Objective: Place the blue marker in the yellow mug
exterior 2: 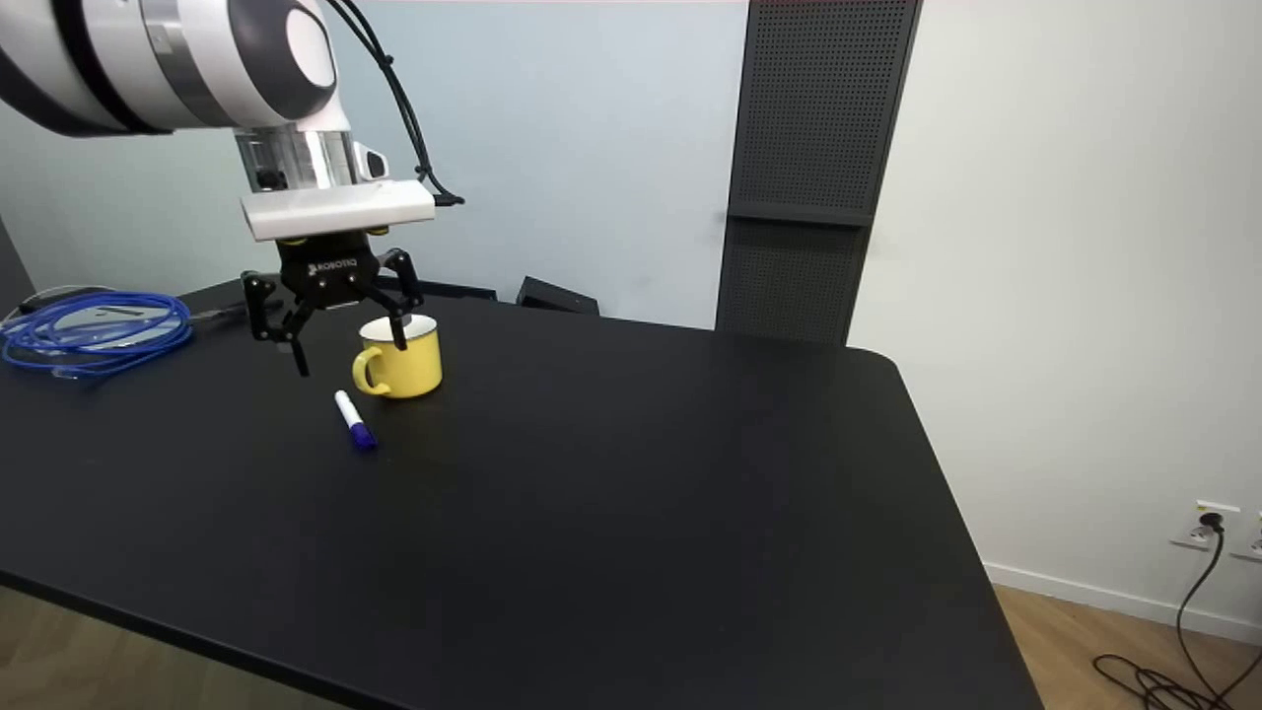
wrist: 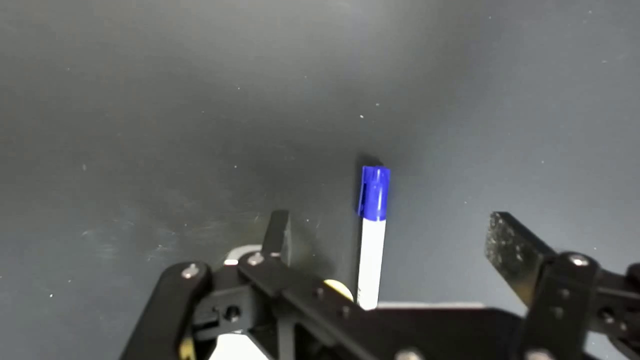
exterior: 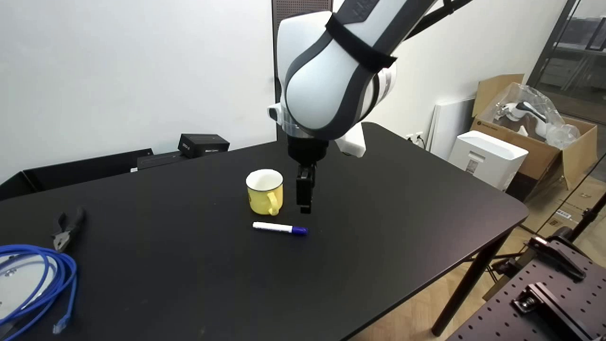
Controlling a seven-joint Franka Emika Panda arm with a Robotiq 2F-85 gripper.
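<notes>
Blue marker [wrist: 373, 240] lying flat, lengthwise up the wrist view, cap [wrist: 375, 194] topmost there, gripper [wrist: 389, 231] spread wide

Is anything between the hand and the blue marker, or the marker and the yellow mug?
Nothing visible stands between the open hand and the blue marker, nor between that marker and the yellow mug, though the mug's handle juts out on the marker's side.

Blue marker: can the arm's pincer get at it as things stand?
Likely yes: in the wrist view the pincer is open, the blue marker shows within its gap, and nothing lies on it. The yellow mug stands close by, so lower with care.
</notes>
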